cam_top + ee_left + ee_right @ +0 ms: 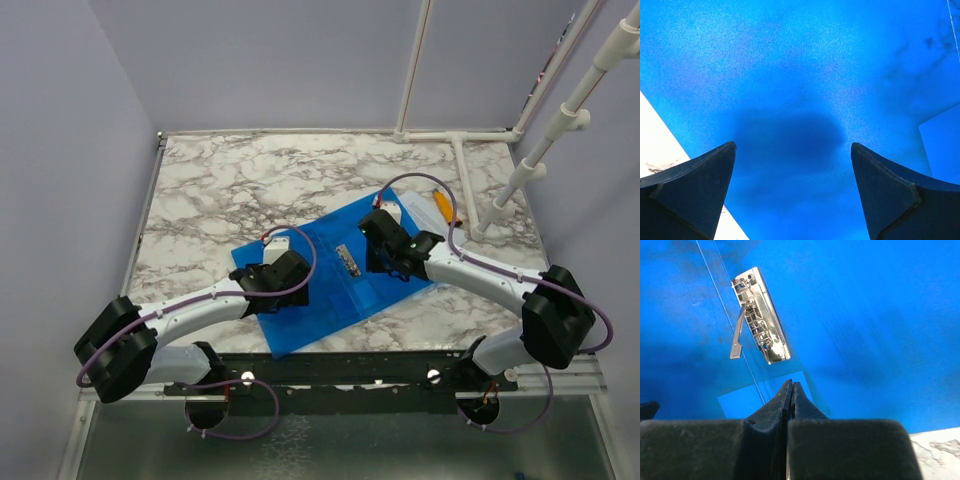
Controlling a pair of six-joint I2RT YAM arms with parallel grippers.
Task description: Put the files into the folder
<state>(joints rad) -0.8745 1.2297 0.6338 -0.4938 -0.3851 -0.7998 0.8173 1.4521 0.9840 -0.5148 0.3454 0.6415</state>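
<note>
The blue folder (pixel 330 290) lies open and flat on the marble table (pixel 220 190), with its metal clip (pixel 349 261) near the middle. My left gripper (pixel 288 282) is open just above the folder's left half; in the left wrist view the folder (pixel 800 75) fills the frame between the spread fingers of the gripper (pixel 792 145). My right gripper (pixel 385 252) is shut and empty over the right half. In the right wrist view its tips (pixel 791 383) point at the folder (pixel 865 315) just below the clip (pixel 760 315). A white sheet shows beside the folder's right edge.
An orange object (pixel 441 206) lies beyond the folder's far right corner. A white pipe frame (pixel 520 180) rises at the back right. Lilac walls close in the left and back sides. The table's white surface (pixel 660 150) shows beside the folder's left edge.
</note>
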